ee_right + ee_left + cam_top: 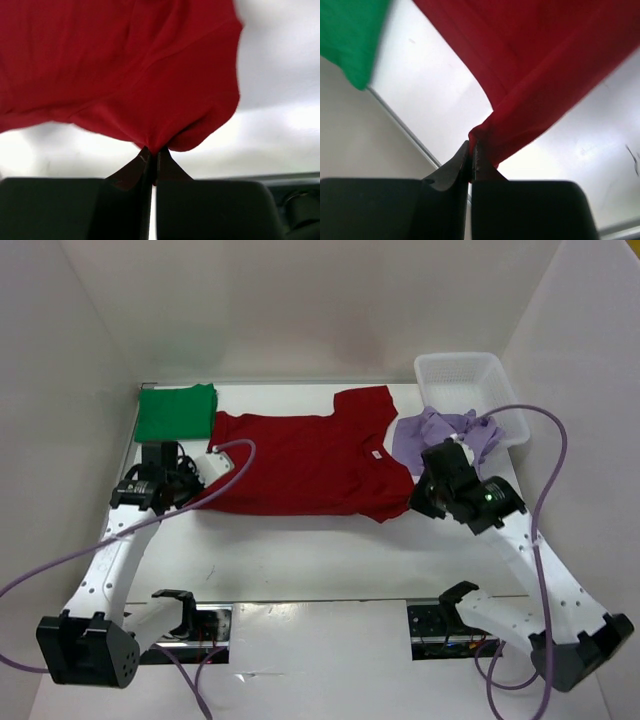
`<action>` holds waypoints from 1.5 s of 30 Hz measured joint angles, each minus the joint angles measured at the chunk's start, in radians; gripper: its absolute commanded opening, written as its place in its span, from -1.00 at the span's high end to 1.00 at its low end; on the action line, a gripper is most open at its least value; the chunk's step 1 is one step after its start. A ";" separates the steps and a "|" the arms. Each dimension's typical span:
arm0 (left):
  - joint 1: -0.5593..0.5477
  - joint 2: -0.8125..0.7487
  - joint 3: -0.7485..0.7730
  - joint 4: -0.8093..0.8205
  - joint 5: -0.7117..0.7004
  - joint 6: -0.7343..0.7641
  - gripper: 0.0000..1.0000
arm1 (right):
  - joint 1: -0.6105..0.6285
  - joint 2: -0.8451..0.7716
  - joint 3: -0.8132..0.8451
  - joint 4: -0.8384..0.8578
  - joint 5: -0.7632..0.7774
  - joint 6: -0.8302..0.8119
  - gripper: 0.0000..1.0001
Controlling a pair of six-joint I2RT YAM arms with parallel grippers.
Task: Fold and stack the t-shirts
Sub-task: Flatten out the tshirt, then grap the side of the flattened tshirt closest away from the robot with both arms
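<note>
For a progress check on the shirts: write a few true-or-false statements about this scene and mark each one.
1. The left gripper and right gripper are both shut on the red shirt. True.
2. The green shirt lies in the basket. False: it lies folded on the table, far left.
3. The lavender shirt is folded. False: it lies crumpled by the basket.
4. The red shirt lies between the green and lavender ones. True.

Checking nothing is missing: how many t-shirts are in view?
3: green t-shirt folded far left; dark red t-shirt spread mid-table; lavender t-shirt crumpled beside the basket. None seems hidden.
</note>
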 measured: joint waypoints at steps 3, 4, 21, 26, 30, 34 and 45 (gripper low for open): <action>0.000 -0.048 -0.070 -0.059 -0.015 0.021 0.99 | 0.043 -0.077 -0.074 -0.010 -0.063 0.059 1.00; 0.000 -0.066 -0.087 -0.080 -0.023 0.022 0.99 | 0.055 -0.096 -0.105 -0.019 -0.088 0.077 1.00; 0.000 -0.264 -0.115 -0.314 -0.069 0.028 0.99 | 0.200 0.037 -0.116 -0.154 -0.257 0.116 1.00; 0.000 -0.257 -0.158 -0.293 -0.113 0.066 0.99 | 0.201 0.114 -0.033 -0.155 -0.218 0.089 1.00; 0.000 -0.258 -0.261 -0.256 -0.158 0.097 0.99 | 0.214 0.114 -0.089 -0.140 -0.238 0.084 1.00; 0.000 -0.259 -0.322 -0.251 -0.186 0.124 0.99 | 0.293 0.111 -0.169 -0.123 -0.272 0.125 1.00; 0.000 -0.287 -0.323 -0.234 -0.221 0.180 0.99 | 0.468 0.168 -0.210 -0.075 -0.302 0.243 1.00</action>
